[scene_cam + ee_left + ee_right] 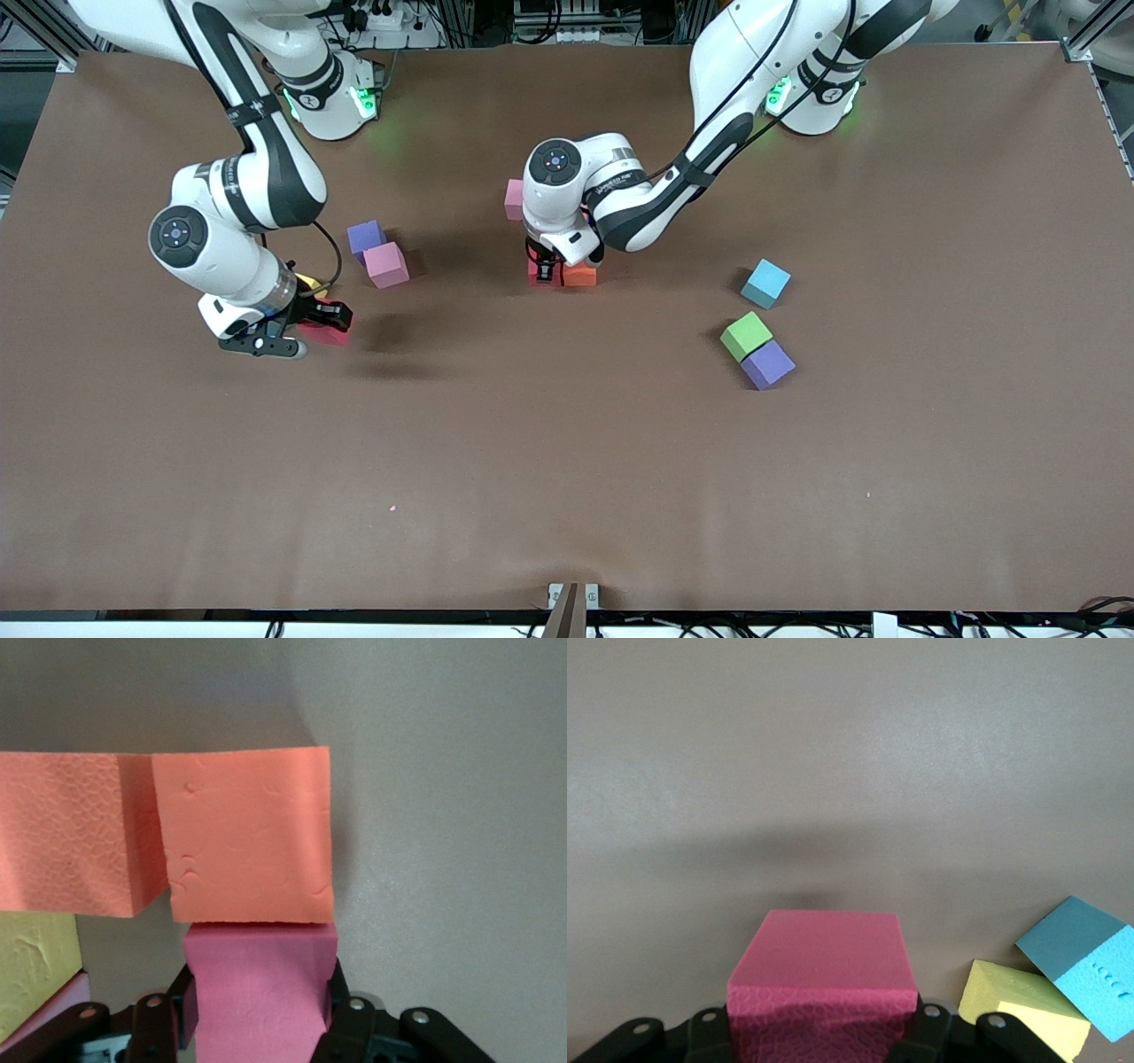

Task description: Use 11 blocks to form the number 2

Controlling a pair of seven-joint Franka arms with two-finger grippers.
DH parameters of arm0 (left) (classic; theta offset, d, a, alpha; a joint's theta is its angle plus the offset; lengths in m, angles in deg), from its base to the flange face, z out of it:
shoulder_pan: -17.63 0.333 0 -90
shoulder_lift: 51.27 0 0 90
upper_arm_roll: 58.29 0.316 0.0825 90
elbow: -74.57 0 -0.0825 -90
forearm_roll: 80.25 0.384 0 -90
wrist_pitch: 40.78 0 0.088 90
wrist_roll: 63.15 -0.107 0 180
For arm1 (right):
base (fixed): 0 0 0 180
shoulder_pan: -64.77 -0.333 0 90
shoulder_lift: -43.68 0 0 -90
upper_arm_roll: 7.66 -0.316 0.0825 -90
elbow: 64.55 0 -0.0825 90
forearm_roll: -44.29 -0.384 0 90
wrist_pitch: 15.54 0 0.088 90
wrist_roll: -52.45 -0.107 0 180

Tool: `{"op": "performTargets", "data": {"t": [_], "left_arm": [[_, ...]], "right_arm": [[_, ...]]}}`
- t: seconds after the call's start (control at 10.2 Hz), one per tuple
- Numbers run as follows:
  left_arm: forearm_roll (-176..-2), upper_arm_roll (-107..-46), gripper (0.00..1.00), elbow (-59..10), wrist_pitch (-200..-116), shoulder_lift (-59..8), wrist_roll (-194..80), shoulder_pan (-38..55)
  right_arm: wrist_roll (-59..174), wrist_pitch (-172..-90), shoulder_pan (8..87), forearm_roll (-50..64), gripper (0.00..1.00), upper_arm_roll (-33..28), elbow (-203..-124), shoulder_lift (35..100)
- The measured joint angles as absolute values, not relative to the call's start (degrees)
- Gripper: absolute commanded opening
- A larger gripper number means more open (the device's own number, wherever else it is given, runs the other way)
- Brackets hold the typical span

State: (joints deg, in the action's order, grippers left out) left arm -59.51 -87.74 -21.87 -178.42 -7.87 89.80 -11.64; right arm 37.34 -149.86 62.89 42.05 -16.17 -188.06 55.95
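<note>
Looking down from the front view, a brown table (567, 461) carries scattered foam cubes and two white arms. The left gripper (551, 268) is low at the middle of the table, its jaws clamped on a red block (537, 271) that touches an orange block (581, 276) on the side toward the left arm's end. A pink block (513, 199) peeks out from under the arm, farther from the camera. The right gripper (306, 332) hangs over the table toward the right arm's end, jaws clamped on a second red block (326, 333), with a sliver of yellow (309, 283) showing under the wrist. Beside it, farther from the camera, a pink cube (386, 265) touches a purple cube (366, 237). Toward the left arm's end lie a light blue cube (765, 283), a green cube (746, 336) and another purple cube (767, 364), the last two touching.

From the left wrist view, the left gripper (261, 1014) grips the red block (261, 988) from both sides, pressed against an orange block (244, 846). A second orange block (66, 837) sits flush beside that one, and a yellow block (35, 966) shows at the edge.

From the right wrist view, the right gripper (824, 1023) holds its red block (824, 970) above bare table. A yellow block (1023, 1010) and a light blue block (1090, 970) lie just beside each other below.
</note>
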Motion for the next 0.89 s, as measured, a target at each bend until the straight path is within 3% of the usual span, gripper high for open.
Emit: {"op": "performTargets", "data": {"t": [0.2, 0.3, 0.39, 0.89], "left_arm": [[-59.4, -87.8, 0.31, -22.1, -178.4, -8.0, 89.8, -11.5], [-59.3, -87.8, 0.45, -22.1, -178.4, -8.0, 89.8, -11.5], [-59.3, -87.8, 0.99, -22.1, -178.4, -8.0, 89.8, -11.5], [-58.6, -87.7, 1.0, -22.8, -178.4, -8.1, 89.7, -11.3]], "right_arm": [[38.7, -148.3, 62.9, 42.1, 0.39, -16.3, -188.0, 55.9], [39.1, -147.4, 62.9, 42.1, 0.39, -16.5, -187.9, 55.9], [39.2, -147.0, 62.9, 42.1, 0.4, -16.6, -187.9, 55.9], [39.5, -146.4, 62.9, 42.1, 0.39, -16.6, -187.9, 55.9]]}}
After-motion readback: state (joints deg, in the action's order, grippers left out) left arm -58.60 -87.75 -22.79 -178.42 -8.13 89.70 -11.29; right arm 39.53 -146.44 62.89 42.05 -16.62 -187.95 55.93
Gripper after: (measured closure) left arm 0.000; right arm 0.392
